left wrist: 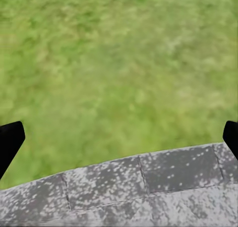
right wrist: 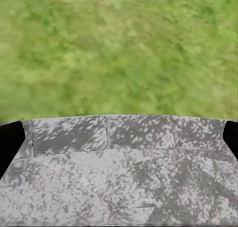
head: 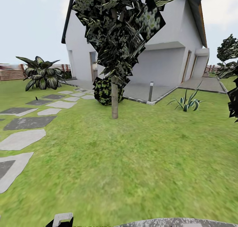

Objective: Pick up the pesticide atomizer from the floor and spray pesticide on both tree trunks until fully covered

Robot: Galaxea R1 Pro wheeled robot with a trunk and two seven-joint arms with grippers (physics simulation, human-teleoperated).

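A tree stands ahead on the lawn (head: 132,161), its straight pale grey-brown trunk (head: 114,98) rising into jagged dark foliage (head: 119,25). Foliage of a second tree (head: 231,71) juts in at the right edge; its trunk is out of view. The pesticide atomizer is out of view. My left gripper (left wrist: 119,138) is open, with one black fingertip (left wrist: 10,140) at each side of the left wrist view and nothing between them. My right gripper (right wrist: 119,138) is open too, its fingertips (right wrist: 11,140) far apart over grass and speckled grey paving (right wrist: 119,177).
Grey stepping stones (head: 23,137) run along the left towards the white house (head: 165,55). A round bush (head: 104,90) sits just behind the trunk. A broad-leaf plant (head: 41,73) and slat fence (head: 11,73) are far left, a spiky plant (head: 186,103) at right. A tiny dark object (head: 36,98) lies by the stones.
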